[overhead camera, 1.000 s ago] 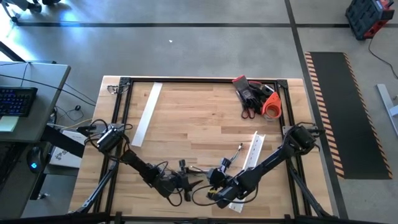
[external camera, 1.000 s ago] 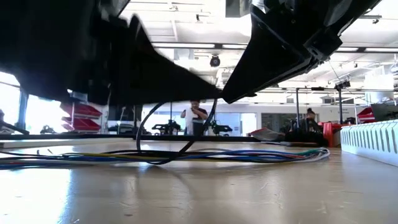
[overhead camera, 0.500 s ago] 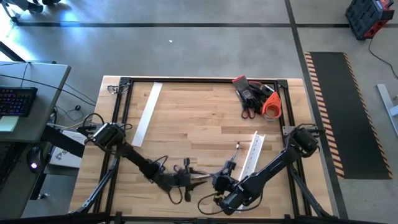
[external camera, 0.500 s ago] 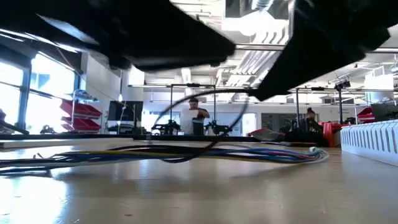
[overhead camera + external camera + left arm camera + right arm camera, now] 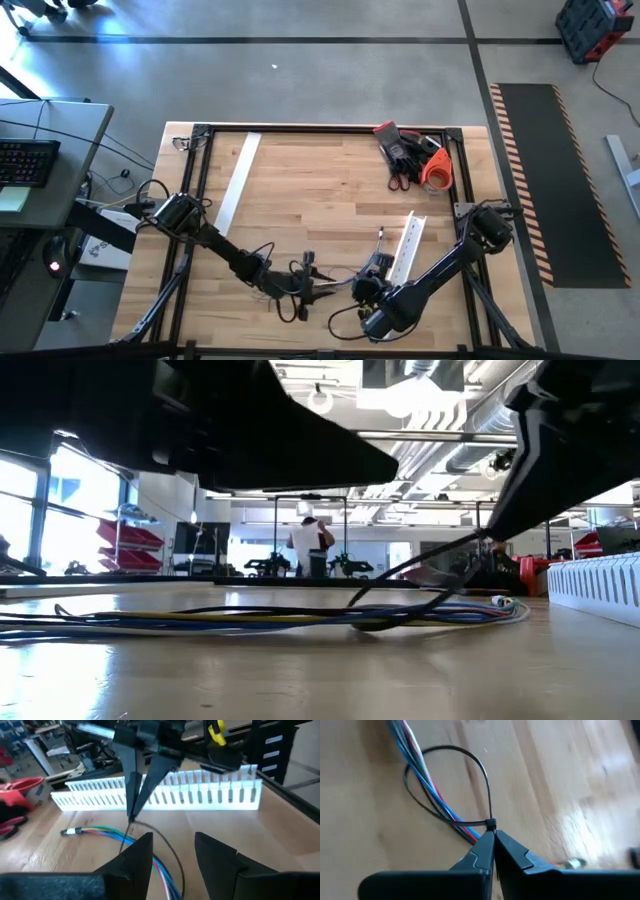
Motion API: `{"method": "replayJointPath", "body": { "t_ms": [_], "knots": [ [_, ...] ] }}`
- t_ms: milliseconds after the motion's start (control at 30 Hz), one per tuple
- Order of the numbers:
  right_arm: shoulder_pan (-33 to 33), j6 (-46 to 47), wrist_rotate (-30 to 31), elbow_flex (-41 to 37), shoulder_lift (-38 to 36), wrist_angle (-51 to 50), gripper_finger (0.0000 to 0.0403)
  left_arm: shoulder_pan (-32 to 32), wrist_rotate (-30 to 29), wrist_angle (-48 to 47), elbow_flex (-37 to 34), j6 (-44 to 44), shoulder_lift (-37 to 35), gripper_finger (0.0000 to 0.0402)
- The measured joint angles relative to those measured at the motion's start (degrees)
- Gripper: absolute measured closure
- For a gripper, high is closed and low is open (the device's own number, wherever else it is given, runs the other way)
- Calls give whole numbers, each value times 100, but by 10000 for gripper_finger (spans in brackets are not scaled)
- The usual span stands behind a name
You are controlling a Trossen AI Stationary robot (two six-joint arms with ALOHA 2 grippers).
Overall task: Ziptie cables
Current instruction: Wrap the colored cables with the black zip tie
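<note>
The cables [image 5: 427, 785], a bundle of blue, red, green and white wires, lie along the table near its front [image 5: 250, 618]. A black zip tie [image 5: 482, 765] loops round them. My right gripper [image 5: 493, 842] is shut on the tie; the left wrist view shows it pointing down [image 5: 132, 815]. My left gripper [image 5: 172, 852] stands open and low over the bundle [image 5: 107, 832], a finger on either side of it, left of my right gripper in the high view [image 5: 308, 283]. My right gripper pinches the zip tie's strap between its two shut fingertips, right beside the tie's small head [image 5: 490, 824]. The fingers come slanting down from above. The loop rises from the cables on the table [image 5: 360, 625] up to the fingers, round the bundle.
A slotted white channel strip [image 5: 408, 245] lies just beyond the grippers at the right [image 5: 200, 795]. A second flat white strip [image 5: 238, 180] lies at the far left. A red, black and orange heap of tools [image 5: 415, 155] sits in the far right corner. People stand in the room behind [image 5: 308, 545].
My right gripper has gone toward the table's right and far side, still shut on the tie, and has turned. The loop, which hung in a round bow, now slants up to the right, drawn flatter. My left gripper has followed a little toward the right.
</note>
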Motion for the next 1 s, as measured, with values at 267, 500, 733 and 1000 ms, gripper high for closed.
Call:
{"method": "replayJointPath", "body": {
  "t_ms": [267, 500, 733, 1000],
  "knots": [
    [97, 517, 137, 0, 0, -808, 403, -249, 243, -1086, 0, -599, 0, 271],
    [301, -159, 932, 222, 0, -497, 403, -251, -650, -978, 0, -918, 4, 271],
    [430, -2172, 1291, 312, 0, 923, 403, -42, -624, 696, 3, 489, 4, 271],
    [436, -3371, 1460, 302, 166, 1700, 403, 481, 1506, 618, 2, 547, 4, 271]
  ]
}}
